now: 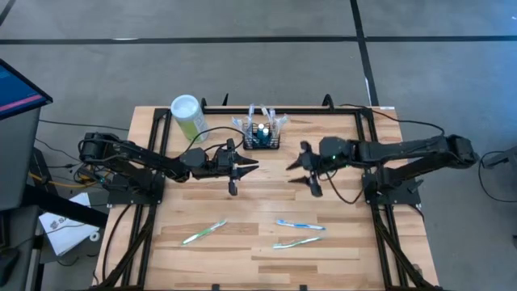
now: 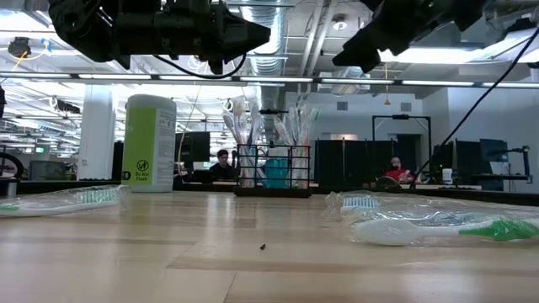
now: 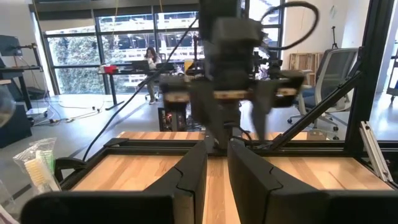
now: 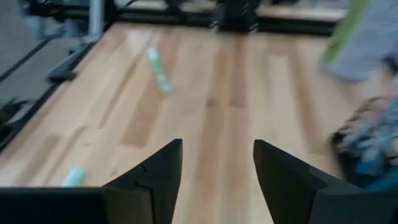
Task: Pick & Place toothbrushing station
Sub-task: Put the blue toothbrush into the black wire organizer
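Nearest the table's front edge, three wrapped toothbrushes are laid flat on the wooden table [image 1: 339, 145]: a green-handled toothbrush [image 1: 203, 233] towards the left, and a blue-handled toothbrush [image 1: 300, 225] with a second green toothbrush [image 1: 296, 242] just beside it towards the right. Farther back, above the middle of the table, both arms are stretched towards each other, the left gripper level and the right tilted downward, clear of the surface. The left gripper [image 1: 246, 167] is seen with its fingers [image 3: 193, 177] drawn nearly together and nothing between them; the right gripper [image 1: 296, 171] is seen with its fingers [image 4: 155, 174] spread wide and likewise empty. At the far edge, the toothbrushing station [image 1: 262, 135], a small black wire basket already stocked with wrapped items, is set upright just behind the two grippers, and a pale-green cylinder with a white lid [image 1: 188, 116] stands near it on the left. The step in hand is judged to be the approach before a pick, since nothing is gripped. The next move would call for one gripper to be lowered over a loose toothbrush, aligned across its handle, and closed before it is carried to the basket.
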`<action>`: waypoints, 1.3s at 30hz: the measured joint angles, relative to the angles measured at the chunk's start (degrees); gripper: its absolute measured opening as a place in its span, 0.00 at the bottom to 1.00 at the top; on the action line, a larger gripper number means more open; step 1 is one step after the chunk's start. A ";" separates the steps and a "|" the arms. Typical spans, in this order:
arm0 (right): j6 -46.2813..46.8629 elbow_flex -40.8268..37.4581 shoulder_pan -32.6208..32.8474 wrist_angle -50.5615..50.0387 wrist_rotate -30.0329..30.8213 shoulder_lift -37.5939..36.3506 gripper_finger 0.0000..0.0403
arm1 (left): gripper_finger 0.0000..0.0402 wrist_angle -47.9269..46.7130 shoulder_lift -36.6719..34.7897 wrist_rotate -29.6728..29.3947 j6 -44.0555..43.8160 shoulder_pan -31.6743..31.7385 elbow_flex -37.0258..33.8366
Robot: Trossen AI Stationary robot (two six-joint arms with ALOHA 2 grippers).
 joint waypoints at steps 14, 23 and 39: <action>7.81 -0.05 15.72 -4.09 -0.02 6.95 0.46 | 0.14 0.00 0.00 0.00 -0.07 -0.02 0.00; 10.58 -0.01 19.45 -4.06 1.32 15.30 0.43 | 0.14 0.02 0.00 -0.01 -0.02 0.00 0.00; 12.36 0.01 19.39 2.13 1.97 28.65 0.38 | 0.14 0.02 0.00 -0.02 -0.02 -0.02 0.00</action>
